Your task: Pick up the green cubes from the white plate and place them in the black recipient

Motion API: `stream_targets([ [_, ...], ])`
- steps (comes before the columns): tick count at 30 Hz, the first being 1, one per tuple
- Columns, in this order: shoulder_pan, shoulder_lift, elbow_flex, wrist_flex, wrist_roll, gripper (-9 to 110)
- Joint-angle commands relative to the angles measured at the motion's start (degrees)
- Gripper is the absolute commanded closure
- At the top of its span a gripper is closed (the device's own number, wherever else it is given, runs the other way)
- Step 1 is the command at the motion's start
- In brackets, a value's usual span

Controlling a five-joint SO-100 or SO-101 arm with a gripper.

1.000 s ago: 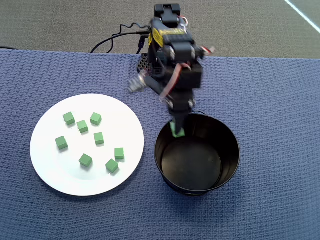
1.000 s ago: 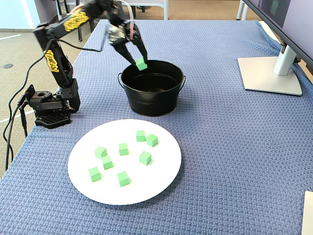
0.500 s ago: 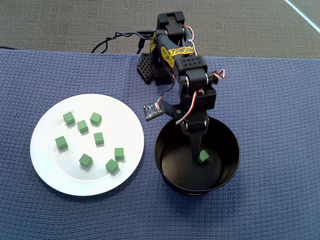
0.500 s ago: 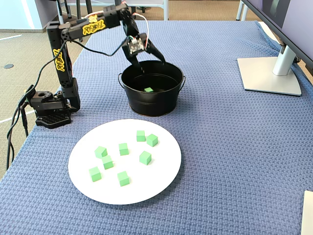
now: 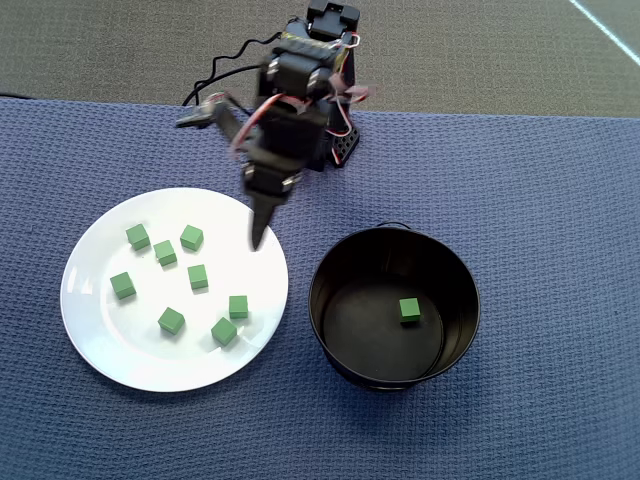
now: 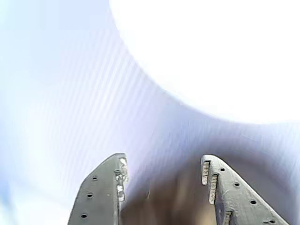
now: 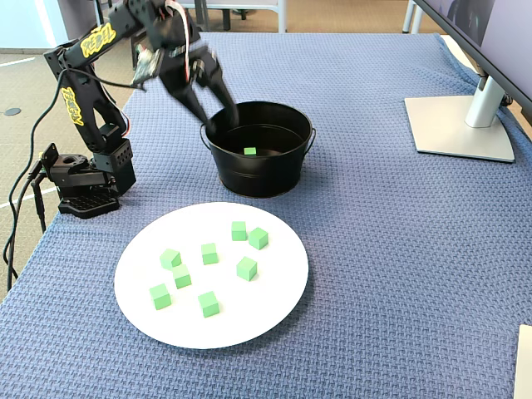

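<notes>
Overhead view: the white plate (image 5: 100, 340) lies just beside the black pot (image 5: 330, 345) on the blue cloth (image 5: 540, 200), and eight green cubes (image 5: 198, 276) are scattered on the plate, apart from one another, which leaves room for fingers to close on each. One more cube (image 5: 409, 309) lies flat on the pot's floor, so that part of the job looks done. The arm (image 5: 290, 90) reaches out from its base beyond the plate and pot, and the gripper (image 5: 258, 235) hangs blurred over the plate's rim on the side nearest the pot, likely aimed at the next cube.

The wrist view shows the claw up close: the two fingers (image 6: 101, 187) stand apart with nothing between them, so the claw is open and empty. It shows the plate only as a washed-out white glare, with no cubes to be made out.

The fixed view, from the side, shows the gripper (image 7: 208, 104) raised well above the cloth, just beside the pot's rim, and the pot's tall wall, which the overhead view flattens.
</notes>
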Motion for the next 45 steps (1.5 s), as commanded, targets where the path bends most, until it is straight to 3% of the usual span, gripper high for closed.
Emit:
stream_targets([
  [1, 4.9, -0.4, 11.2, -10.5, -10.2, 90],
  [3, 5.9, -1.6, 16.9, -15.7, -14.4, 89],
  [7, 6.9, -4.7, 24.3, -24.3, -19.9, 75],
  [14, 9.6, -11.6, 23.1, -28.0, -21.0, 68],
  [20, 8.7, -16.6, 23.1, -31.0, -16.0, 71],
  [34, -1.4, -17.0, 26.0, -29.9, -19.4, 73],
  [45, -1.4, -19.2, 26.5, -31.8, -20.4, 75],
])
